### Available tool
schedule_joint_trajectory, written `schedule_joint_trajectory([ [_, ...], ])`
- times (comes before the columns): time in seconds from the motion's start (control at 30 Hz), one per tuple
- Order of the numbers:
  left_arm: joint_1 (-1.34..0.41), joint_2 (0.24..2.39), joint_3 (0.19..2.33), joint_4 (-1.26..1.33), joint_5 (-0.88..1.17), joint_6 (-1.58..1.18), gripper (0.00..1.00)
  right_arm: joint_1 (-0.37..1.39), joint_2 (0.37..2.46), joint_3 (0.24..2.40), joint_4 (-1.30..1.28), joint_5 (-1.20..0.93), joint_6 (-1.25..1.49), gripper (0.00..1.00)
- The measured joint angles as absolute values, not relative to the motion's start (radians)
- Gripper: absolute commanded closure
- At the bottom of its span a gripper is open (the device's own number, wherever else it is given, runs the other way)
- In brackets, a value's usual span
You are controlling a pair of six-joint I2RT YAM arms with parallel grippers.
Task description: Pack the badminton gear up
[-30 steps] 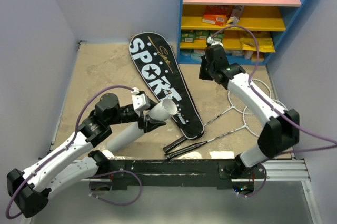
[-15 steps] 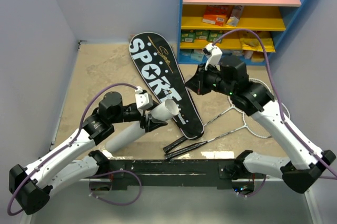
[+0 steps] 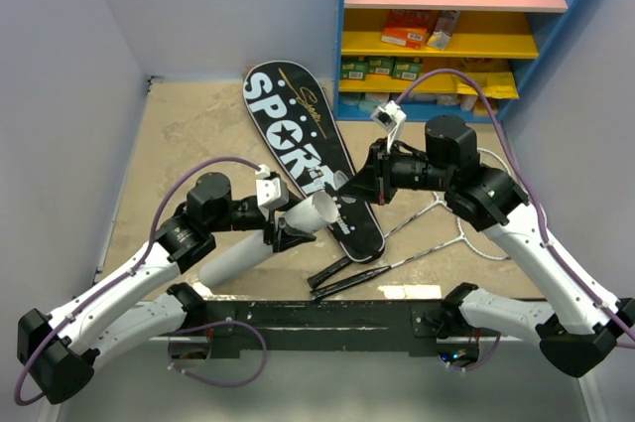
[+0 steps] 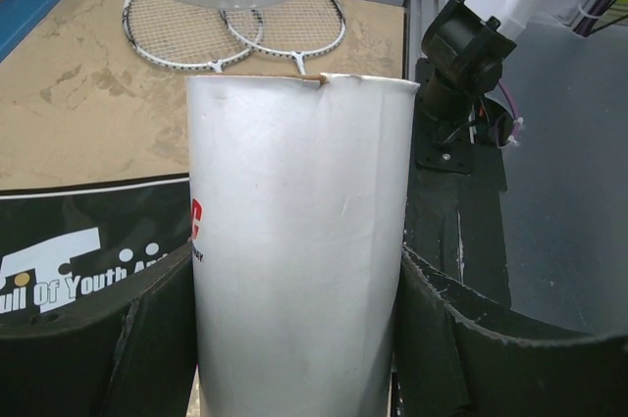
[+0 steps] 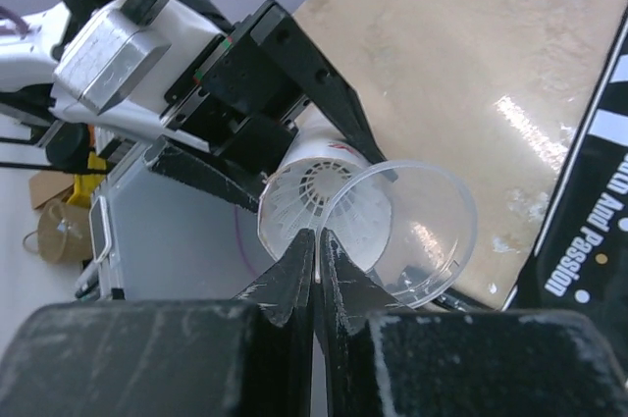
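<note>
Currently capping. Left tool [image 4: 294, 329] clamps white tube [image 4: 294, 182], shuttlecock [image 5: 299, 196] inside; right tool [image 5: 316, 240] pinches clear cap [image 5: 417, 231] rim beside the mouth. Next: square it, press on.

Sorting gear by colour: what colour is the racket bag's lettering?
White, on the black racket-shaped bag, clearest from the top external view.

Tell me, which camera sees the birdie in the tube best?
Right wrist view: it looks straight into the tube at the feathered shuttlecock, partly behind the clear cap. Left wrist shows only the tube's outside wall; top view shows its open end, too small to see inside.
</note>
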State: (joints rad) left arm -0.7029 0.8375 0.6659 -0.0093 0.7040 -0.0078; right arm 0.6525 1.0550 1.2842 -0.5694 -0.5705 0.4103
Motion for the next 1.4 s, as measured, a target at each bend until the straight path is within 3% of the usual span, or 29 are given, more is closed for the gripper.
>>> schedule_joint_trajectory([
  [0.47, -0.703, 0.826, 0.666, -0.009, 0.73, -0.008, 0.94, 0.69, 1.024, 1.206, -0.479, -0.692, 0.464, 0.94],
  [1.4, -0.703, 0.824, 0.666, -0.015, 0.73, -0.007, 0.94, 0.794, 1.048, 1.138, -0.366, -0.67, 0.517, 0.94],
])
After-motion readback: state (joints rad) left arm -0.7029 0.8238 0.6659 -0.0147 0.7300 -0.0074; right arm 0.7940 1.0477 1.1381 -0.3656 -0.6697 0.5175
